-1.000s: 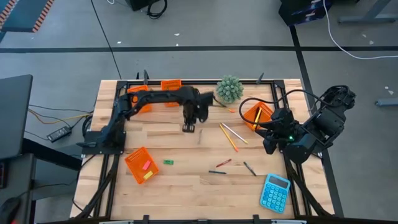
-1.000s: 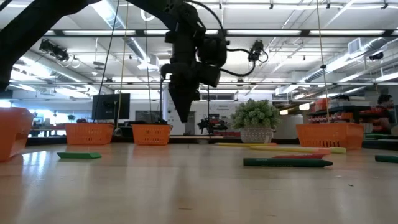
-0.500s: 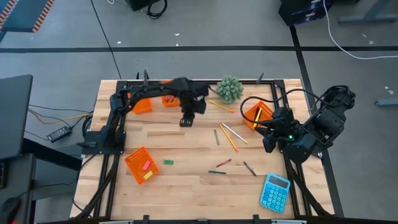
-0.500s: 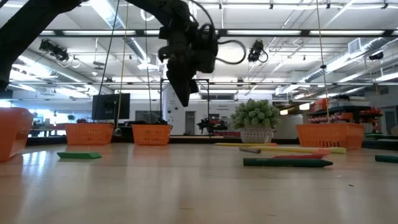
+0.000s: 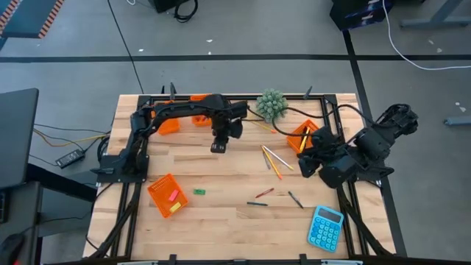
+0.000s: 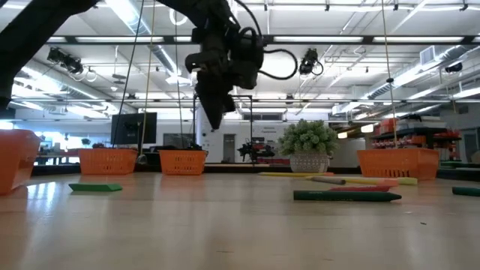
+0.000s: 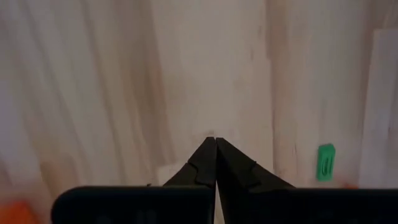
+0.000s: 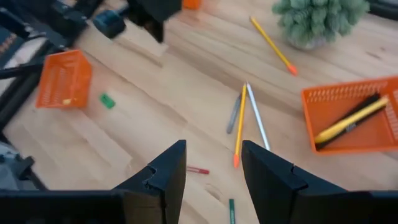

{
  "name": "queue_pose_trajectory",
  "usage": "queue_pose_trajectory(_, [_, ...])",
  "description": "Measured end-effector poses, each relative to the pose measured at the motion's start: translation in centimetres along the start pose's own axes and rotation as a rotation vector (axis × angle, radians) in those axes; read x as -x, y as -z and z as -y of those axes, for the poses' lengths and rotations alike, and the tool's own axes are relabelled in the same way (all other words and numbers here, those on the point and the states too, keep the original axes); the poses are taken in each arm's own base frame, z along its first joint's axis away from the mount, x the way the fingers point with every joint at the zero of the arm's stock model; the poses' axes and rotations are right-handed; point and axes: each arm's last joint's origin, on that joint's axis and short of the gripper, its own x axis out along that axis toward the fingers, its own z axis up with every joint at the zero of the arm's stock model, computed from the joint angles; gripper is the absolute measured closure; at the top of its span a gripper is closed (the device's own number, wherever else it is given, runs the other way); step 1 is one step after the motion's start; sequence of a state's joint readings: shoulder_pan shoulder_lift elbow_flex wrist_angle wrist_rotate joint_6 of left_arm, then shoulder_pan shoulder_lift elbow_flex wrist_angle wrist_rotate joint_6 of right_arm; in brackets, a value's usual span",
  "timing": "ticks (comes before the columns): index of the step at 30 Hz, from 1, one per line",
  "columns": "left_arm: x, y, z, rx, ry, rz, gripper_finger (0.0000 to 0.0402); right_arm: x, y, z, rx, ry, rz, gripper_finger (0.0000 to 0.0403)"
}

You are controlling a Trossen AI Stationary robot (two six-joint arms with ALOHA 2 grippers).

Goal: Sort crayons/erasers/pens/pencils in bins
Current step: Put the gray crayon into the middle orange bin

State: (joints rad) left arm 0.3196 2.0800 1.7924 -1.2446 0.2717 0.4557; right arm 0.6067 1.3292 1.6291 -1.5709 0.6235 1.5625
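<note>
A robotics laboratory in a large open hall. The wooden surface (image 5: 221,221) sits in a black metal frame (image 5: 333,110) on a grey concrete floor (image 5: 66,51) marked with dark tape lines. Cables (image 5: 125,44) trail across that floor beyond the surface, and a small black box (image 5: 71,157) with wires lies beside it. Seen level across the surface, the room behind has a high ceiling with long strip lights (image 6: 360,39), exposed ducts (image 6: 161,60), overhead cameras (image 6: 64,60) and distant shelving (image 6: 409,135).
</note>
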Motion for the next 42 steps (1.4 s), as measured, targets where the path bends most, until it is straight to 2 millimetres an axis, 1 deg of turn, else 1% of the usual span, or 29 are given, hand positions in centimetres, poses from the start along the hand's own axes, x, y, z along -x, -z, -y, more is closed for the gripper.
queue_pose_trajectory(4, [1.3, 0.9, -0.5, 0.022, -0.004, 0.005, 0.0396, -1.6, -0.2, -0.9, -0.024, 0.066, -0.03, 0.0242])
queue_pose_trajectory(7, [2.9, 1.6, -0.7, 0.025, -0.019, 0.034, 0.0393, -3.3, -0.8, -1.6, -0.03, 0.11, -0.12, 0.0242])
queue_pose_trajectory(10, [4.9, 2.8, -1.2, 0.033, -0.041, 0.073, 0.0394, -5.5, -1.5, -2.7, -0.038, 0.11, -0.208, 0.0242])
queue_pose_trajectory(15, [8.6, 5.4, -2.5, 0.079, -0.098, 0.148, 0.0395, -9.2, -2.7, -4.5, -0.057, 0.104, -0.263, 0.0242])
queue_pose_trajectory(20, [12.2, 8.0, -2.5, 0.068, -0.145, 0.224, 0.0393, -13.3, -3.0, -5.9, -0.059, 0.13, -0.355, 0.0242])
queue_pose_trajectory(23, [14.1, 9.6, -2.1, 0.079, -0.18, 0.259, 0.0397, -16.1, -2.8, -6.6, -0.076, 0.148, -0.423, 0.0242])
queue_pose_trajectory(25, [15.5, 10.7, -1.6, 0.119, -0.208, 0.297, 0.0396, -18.1, -2.7, -6.9, -0.095, 0.172, -0.464, 0.0242])
queue_pose_trajectory(29, [18.2, 12.6, -0.2, 0.182, -0.265, 0.381, 0.0388, -21.9, -2.7, -7.1, -0.097, 0.225, -0.495, 0.0242])
queue_pose_trajectory(33, [19.9, 13.2, 1.0, 0.217, -0.303, 0.484, 0.0393, -25.5, -3.1, -6.8, -0.08, 0.24, -0.551, 0.0242])
queue_pose_trajectory(36, [20.8, 13.2, 2.2, 0.19, -0.277, 0.568, 0.0397, -27.9, -3.3, -6.2, -0.06, 0.248, -0.617, 0.0242])
queue_pose_trajectory(38, [21.0, 13.1, 3.0, 0.166, -0.271, 0.577, 0.0394, -29.0, -3.2, -5.8, -0.037, 0.268, -0.648, 0.0242])
queue_pose_trajectory(42, [21.1, 13.2, 4.1, 0.141, -0.258, 0.575, 0.0381, -30.3, -3.2, -5.2, -0.026, 0.309, -0.67, 0.0242])
